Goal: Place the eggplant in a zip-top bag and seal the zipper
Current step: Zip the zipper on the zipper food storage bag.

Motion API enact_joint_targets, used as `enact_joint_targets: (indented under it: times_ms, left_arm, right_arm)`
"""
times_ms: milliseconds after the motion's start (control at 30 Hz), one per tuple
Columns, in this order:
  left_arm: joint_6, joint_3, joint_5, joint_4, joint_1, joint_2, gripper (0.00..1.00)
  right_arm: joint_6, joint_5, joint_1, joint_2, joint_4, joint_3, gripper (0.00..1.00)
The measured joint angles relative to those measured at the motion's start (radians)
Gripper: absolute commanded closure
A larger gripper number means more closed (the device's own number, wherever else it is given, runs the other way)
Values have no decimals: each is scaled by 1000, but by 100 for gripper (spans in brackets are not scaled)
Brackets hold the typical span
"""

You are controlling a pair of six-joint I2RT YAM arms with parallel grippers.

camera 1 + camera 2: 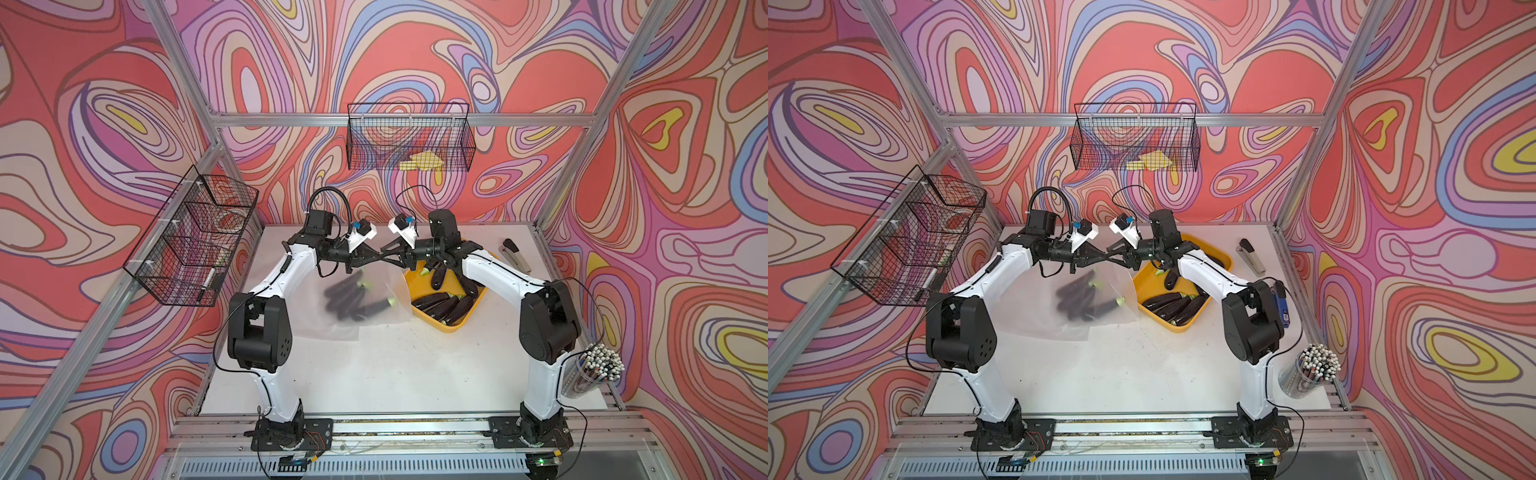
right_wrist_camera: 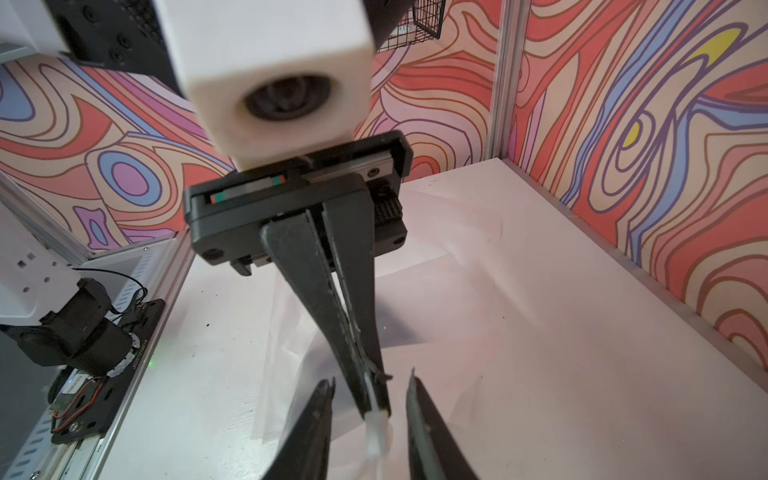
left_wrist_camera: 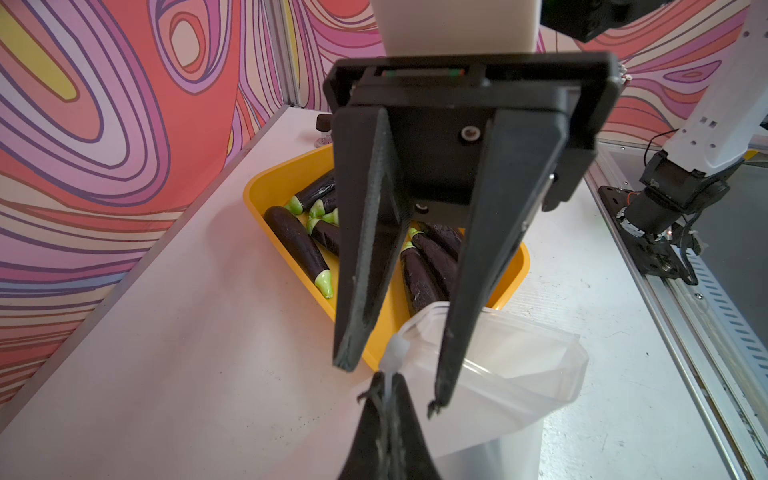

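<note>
Pinching zip-top bag (image 3: 519, 374) edge: left jaws.

in both top views the eggplants (image 1: 353, 297) inside the zip-top bag (image 1: 320, 322) are a dark smear behind cloudy plastic; their number cannot be told. the right arm (image 1: 498, 268) hides the far side of the yellow tray (image 1: 444, 328). what lies in the left wire basket (image 1: 183, 249) is too small to name. in the left wrist view the fingers (image 3: 370, 440) of the left gripper (image 3: 386, 380) run off the picture's edge, their roots unseen.
</note>
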Motion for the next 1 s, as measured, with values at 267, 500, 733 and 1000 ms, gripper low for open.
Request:
enact_joint_targets:
  times_ms: [267, 500, 733, 1000]
  left_arm:
    - [0, 0, 0, 0, 0, 0, 100]
    - [-10, -4, -5, 4, 0, 0, 100]
    - [-50, -25, -6, 42, -1, -6, 100]
    - [-211, -113, -27, 196, -23, -25, 100]
  right_arm:
    - [-17, 1, -2, 0, -29, 3, 85]
    - [-29, 7, -6, 1, -43, 3, 100]
    - [-33, 6, -8, 1, -51, 3, 100]
    - [-11, 54, -13, -50, -21, -93, 100]
